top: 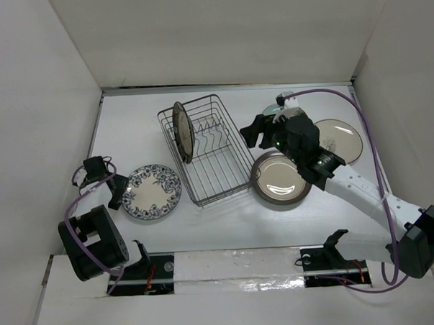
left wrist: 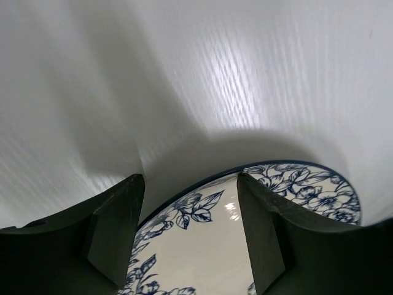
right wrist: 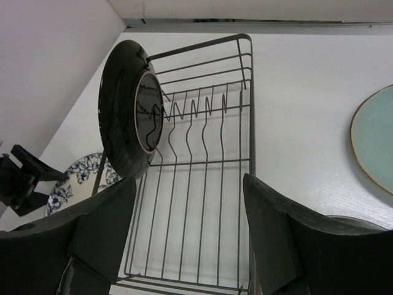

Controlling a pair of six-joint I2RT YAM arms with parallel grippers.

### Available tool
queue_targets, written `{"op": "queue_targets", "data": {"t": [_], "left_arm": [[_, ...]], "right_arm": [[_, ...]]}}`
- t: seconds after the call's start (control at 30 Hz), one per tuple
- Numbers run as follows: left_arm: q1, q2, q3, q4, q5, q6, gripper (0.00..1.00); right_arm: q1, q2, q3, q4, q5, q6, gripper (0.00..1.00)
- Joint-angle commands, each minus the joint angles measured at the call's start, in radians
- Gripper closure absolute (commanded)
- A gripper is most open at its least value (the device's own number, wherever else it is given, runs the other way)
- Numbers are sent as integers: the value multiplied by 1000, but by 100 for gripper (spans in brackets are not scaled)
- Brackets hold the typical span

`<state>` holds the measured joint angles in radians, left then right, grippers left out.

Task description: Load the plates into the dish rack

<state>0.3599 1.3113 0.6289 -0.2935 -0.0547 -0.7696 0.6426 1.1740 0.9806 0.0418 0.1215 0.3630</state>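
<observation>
Dark brown round plate (right wrist: 123, 117) stands upright in the dark wire dish rack (right wrist: 251, 110). Left end effector (left wrist: 189, 190) gapes at the blue-and-white floral plate (left wrist: 307, 184), and right end effector (right wrist: 189, 184) is released.

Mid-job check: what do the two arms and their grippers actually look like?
Both arms have black joint housings and white links, clearest on the right arm; the left arm shows mostly black. A purple cable loops along each. The left gripper and right gripper have broad, matte black fingers.
</observation>
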Motion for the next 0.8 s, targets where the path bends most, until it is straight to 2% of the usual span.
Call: {"op": "queue_targets", "data": {"t": [0.0, 0.13, 0.23, 0.43, 0.57, 0.67, 0.77], "left_arm": [[65, 20, -44, 115, -36, -62, 41], [74, 51, -35, 172, 31, -98, 41], [88, 59, 12, 195, 1, -115, 39], [97, 170, 60, 316, 148, -169, 37], [97, 189, 100, 312, 127, -148, 36], [97, 125, 83, 246, 78, -109, 34], [79, -21, 29, 217, -9, -90, 34]], "right_arm": [[3, 16, 16, 66, -13, 4, 24], [14, 36, 23, 67, -11, 2, 25], [14, 46, 26, 69, -13, 2, 25], [23, 52, 26, 67, -13, -2, 25], [23, 47, 26, 64, -6, -7, 25], [23, 47, 27, 64, -8, -7, 25], [23, 55, 26, 70, -17, -6, 25]]}}
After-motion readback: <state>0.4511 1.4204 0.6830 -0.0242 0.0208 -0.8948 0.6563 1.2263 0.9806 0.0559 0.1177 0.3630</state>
